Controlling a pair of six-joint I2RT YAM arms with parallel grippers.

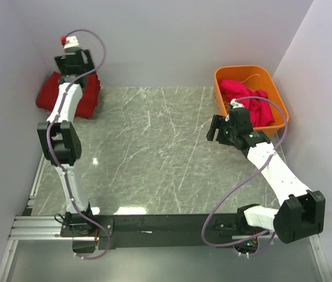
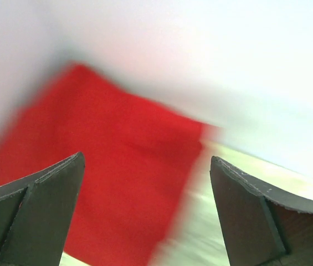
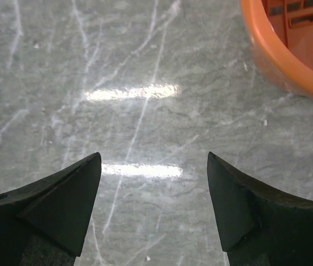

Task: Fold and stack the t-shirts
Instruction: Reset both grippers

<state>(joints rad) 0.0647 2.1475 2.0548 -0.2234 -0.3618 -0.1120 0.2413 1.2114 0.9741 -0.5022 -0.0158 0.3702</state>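
Left jaws open, empty above red stack point(image 1: 47, 97) at ten o'clock; right jaws, open, should dip into tub point(image 1: 242, 69) at two, pinching pink shirt point(image 1: 239, 88) high.

A folded pile of red t-shirts point(image 1: 47, 94) lies at the far left corner of the table point(image 1: 154, 153), close to the walls. Its top is flat and smooth, with a straight right edge. How many shirts it holds cannot be told. A bright magenta-pink t-shirt point(image 1: 243, 93) lies crumpled and unfolded inside the orange tub point(image 1: 242, 69) at the far right.
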